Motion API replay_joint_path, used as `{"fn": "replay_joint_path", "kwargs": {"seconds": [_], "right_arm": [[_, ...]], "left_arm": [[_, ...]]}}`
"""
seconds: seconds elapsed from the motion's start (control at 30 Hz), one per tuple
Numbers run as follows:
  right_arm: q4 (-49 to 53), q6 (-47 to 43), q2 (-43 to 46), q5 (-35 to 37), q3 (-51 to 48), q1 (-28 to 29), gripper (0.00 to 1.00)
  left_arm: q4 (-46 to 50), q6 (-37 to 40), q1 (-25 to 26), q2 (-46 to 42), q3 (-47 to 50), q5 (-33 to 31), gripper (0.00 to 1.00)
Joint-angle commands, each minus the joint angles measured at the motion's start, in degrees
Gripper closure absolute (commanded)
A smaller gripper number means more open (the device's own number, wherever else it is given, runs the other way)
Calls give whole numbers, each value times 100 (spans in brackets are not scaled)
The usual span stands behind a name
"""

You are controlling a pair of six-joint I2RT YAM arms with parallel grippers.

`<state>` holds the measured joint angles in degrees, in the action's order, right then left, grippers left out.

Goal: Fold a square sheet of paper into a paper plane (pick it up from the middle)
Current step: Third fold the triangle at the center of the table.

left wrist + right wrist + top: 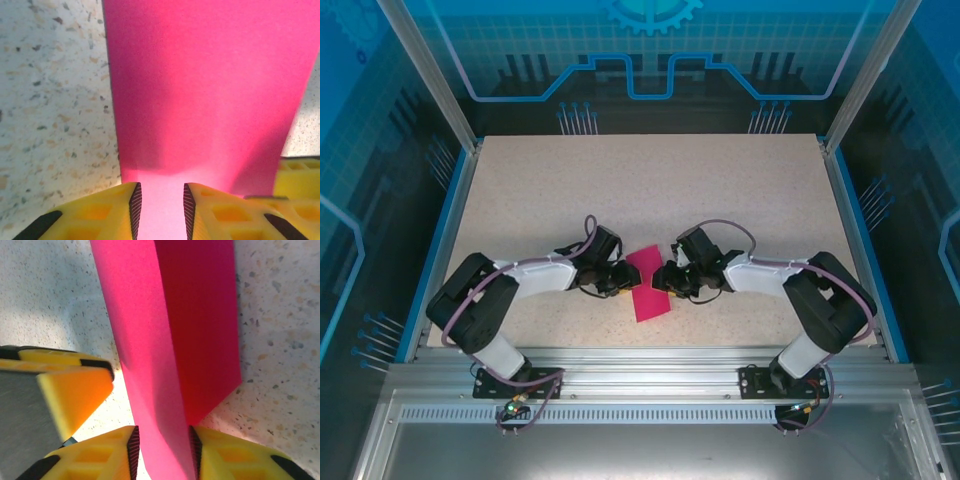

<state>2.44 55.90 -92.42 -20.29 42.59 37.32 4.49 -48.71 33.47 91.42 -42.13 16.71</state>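
The magenta-pink square sheet of paper [648, 284] lies on the table between my two grippers, folded into a narrower shape. My left gripper [619, 281] is at its left edge. In the left wrist view its jaws [160, 189] stand apart, and the paper [200, 90] fills the gap from side to side. My right gripper [669, 279] is at the right edge. In the right wrist view a raised flap of the paper [145, 340] passes between its jaws [164, 431]. The flap touches the right pad [195, 442] and stays clear of the left one.
The speckled table [650, 190] stretches far behind the paper. A yellow finger of the left gripper [70, 390] stands close beside the right jaws. Blue rails [438, 240] and glass walls bound the table. The metal base rail [640, 360] runs along the near edge.
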Motion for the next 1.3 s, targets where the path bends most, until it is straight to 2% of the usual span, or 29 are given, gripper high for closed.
{"fn": "replay_joint_path", "kwargs": {"seconds": [0.0, 0.17, 0.27, 0.33, 0.47, 0.6, 0.77, 1.03, 1.27], "right_arm": [[160, -181, -163, -377, 211, -80, 70], [272, -205, -303, -411, 306, -117, 76], [326, -257, -379, -536, 381, -159, 75], [402, -313, -399, -546, 434, -171, 74], [507, -440, -466, -669, 522, -220, 73], [506, -484, -463, -762, 539, -282, 72], [527, -533, -442, -809, 514, -338, 72], [454, -546, -500, -932, 548, -364, 72], [450, -541, -548, -958, 588, -375, 72]], "left_arm": [[179, 231, 139, -392, 227, -244, 65], [190, 585, 658, -1004, 452, -828, 61], [389, 920, 1195, -1408, 518, -1475, 56], [705, 1128, 1685, -1566, 452, -2134, 52], [1204, 1338, 2502, -1380, 120, -3208, 43], [1540, 1472, 3101, -774, -379, -3840, 34], [1589, 1472, 3279, -248, -829, -4051, 31], [1609, 1857, 3395, 28, -1135, -3977, 28], [1874, 1900, 3435, 320, -1310, -4058, 28]]}}
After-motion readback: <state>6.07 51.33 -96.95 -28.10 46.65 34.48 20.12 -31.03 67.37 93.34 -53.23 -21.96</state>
